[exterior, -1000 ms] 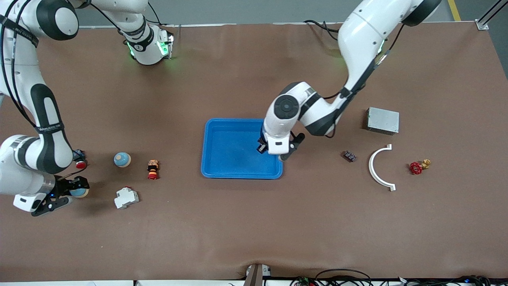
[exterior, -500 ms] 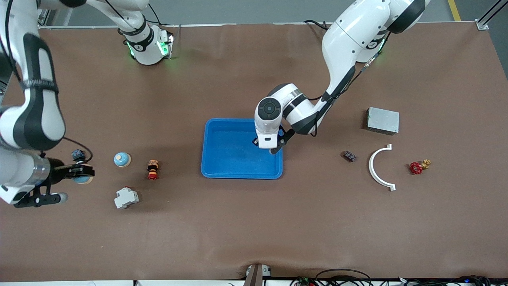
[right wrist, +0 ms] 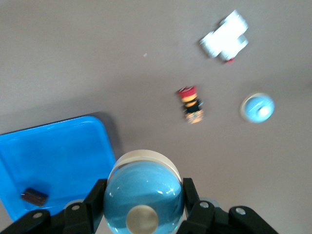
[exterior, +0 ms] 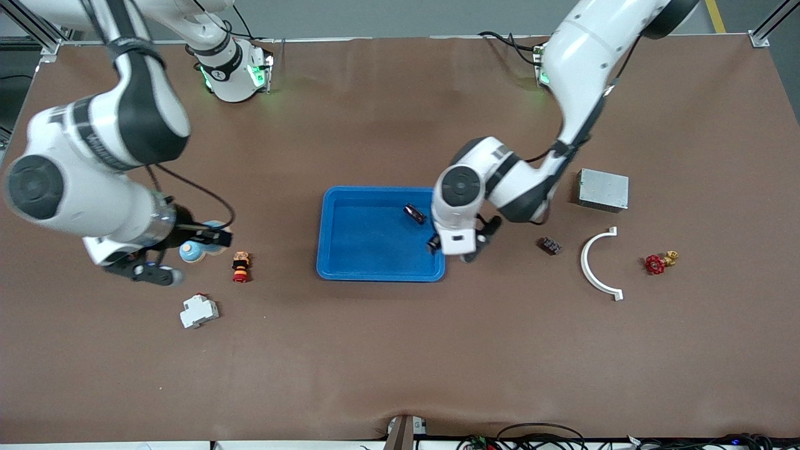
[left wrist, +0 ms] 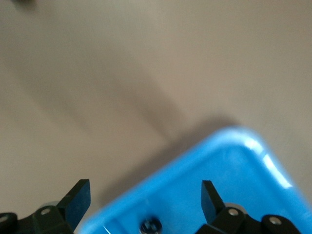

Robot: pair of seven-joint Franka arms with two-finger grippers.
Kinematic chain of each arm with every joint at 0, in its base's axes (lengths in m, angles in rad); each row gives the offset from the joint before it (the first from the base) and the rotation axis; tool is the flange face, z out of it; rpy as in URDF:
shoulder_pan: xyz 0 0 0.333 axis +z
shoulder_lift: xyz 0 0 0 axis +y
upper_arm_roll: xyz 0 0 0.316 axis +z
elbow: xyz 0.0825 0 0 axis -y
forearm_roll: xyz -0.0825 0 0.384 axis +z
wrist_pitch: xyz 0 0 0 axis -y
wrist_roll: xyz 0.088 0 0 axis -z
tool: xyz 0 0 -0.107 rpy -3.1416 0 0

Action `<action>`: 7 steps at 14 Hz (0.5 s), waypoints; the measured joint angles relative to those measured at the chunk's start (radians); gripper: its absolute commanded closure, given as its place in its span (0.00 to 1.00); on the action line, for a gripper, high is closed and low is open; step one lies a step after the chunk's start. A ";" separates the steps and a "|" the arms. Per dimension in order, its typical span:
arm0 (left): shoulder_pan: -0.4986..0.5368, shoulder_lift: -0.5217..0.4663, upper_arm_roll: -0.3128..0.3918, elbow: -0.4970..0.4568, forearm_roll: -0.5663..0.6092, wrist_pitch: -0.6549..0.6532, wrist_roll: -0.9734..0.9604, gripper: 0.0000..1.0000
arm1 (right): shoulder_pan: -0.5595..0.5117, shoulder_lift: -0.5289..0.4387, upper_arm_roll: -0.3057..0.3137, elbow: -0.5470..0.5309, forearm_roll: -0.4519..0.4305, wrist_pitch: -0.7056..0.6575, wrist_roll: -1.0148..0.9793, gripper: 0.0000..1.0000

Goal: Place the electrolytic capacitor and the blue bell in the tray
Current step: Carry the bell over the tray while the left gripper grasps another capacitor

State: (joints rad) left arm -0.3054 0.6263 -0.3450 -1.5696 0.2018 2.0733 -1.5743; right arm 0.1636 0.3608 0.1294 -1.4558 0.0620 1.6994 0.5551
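No readable text, label, brand or number appears on any object on the table. The right arm (exterior: 94,156) carries a black band with small pale lettering, but it is too blurred to make out. The grey metal box (exterior: 602,189) shows no legible marking.

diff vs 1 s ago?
Left hand opened and let go of the capacitor, which now lies in the tray. Right hand, shut on a blue bell, lifted and carried it toward the tray. The other bell and remaining parts stayed put.
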 measured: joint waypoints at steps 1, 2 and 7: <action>0.046 -0.033 0.000 -0.001 0.000 -0.041 0.063 0.00 | 0.035 -0.009 0.000 -0.024 0.000 0.021 0.059 1.00; 0.091 -0.059 0.000 -0.005 0.000 -0.079 0.124 0.00 | 0.066 -0.018 0.000 -0.051 0.000 0.046 0.113 1.00; 0.266 -0.085 0.002 -0.121 0.015 -0.112 0.311 0.00 | 0.219 -0.068 -0.001 -0.247 -0.001 0.218 0.344 1.00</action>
State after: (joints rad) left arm -0.0392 0.5416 -0.3431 -1.6905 0.2173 1.9609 -1.2637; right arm 0.3828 0.2923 0.1287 -1.7026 0.0611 1.9171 0.8992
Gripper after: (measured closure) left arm 0.000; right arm 0.330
